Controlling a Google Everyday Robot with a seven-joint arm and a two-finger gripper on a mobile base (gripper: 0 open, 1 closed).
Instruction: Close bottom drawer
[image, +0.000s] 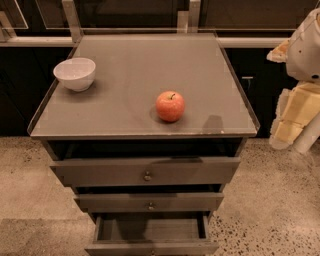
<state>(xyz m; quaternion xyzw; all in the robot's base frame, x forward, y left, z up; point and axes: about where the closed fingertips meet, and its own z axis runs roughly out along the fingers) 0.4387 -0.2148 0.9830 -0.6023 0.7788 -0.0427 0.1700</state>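
Direction is the whole matter; the bottom drawer lies down and to the left of the tool, at the lower edge of the view, and the two are well apart. The drawer stands pulled out from the cabinet, further than the middle drawer and the top drawer above it, so that its bare inside shows; its front panel runs left to right across the view, and its travel runs at right angles to that, back into the cabinet. The tool hangs out beyond the cabinet's right side, above the speckled floor, touching neither drawer nor surface; it is open, and I can make out nothing in its hold. On the surface a red apple sits right of centre and a white bowl near the left rear corner; neither is in the way. In my judgement the closing has not begun; the one arm would have to come down and across to the panel's front face, then push straight inward, square to the panel; an off-centre push might skew the drawer on its runners.
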